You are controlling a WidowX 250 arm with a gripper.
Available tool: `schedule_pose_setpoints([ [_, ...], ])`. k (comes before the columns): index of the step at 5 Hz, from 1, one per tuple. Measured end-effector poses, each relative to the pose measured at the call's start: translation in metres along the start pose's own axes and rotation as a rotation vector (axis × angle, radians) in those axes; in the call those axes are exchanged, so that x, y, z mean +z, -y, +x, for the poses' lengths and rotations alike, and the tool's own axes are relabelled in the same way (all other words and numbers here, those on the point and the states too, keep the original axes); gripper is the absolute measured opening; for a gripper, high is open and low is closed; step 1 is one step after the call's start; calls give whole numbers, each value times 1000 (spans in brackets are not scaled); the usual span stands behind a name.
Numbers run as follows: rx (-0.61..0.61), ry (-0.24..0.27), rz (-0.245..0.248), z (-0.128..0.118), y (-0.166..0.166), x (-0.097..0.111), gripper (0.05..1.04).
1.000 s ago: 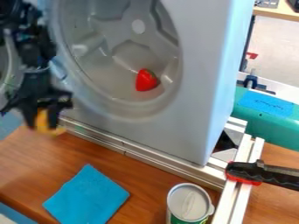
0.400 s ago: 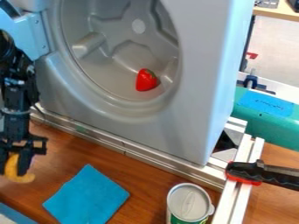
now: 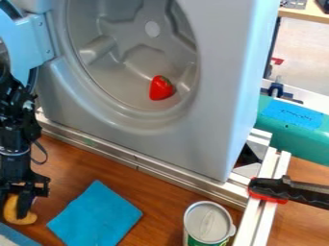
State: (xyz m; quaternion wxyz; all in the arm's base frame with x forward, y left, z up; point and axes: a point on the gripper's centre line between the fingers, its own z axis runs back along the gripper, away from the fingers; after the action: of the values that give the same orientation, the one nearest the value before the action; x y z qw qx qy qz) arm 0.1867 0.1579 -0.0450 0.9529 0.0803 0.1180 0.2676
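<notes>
A: Biggest?
B: Gray washer (image 3: 215,96), then wooden worktop (image 3: 164,199), then blue cloth (image 3: 96,214) on it.
A: Pincer (image 3: 16,214)?
B: Near cloth, closed partway, gripping curved yellow thing (image 3: 10,210).
A: Smallest?
B: Red strawberry (image 3: 161,88), inside washer drum.

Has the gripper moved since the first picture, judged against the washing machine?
Yes. The gripper has moved down and left in the view, from near the washing machine's lower left corner to left of the blue cloth.
</notes>
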Motion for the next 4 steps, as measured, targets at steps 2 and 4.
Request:
schedule_pose_setpoints([
  [2,-82,218,-208,25,22,22,499],
  [4,45,71,-154,40,15,3,882],
])
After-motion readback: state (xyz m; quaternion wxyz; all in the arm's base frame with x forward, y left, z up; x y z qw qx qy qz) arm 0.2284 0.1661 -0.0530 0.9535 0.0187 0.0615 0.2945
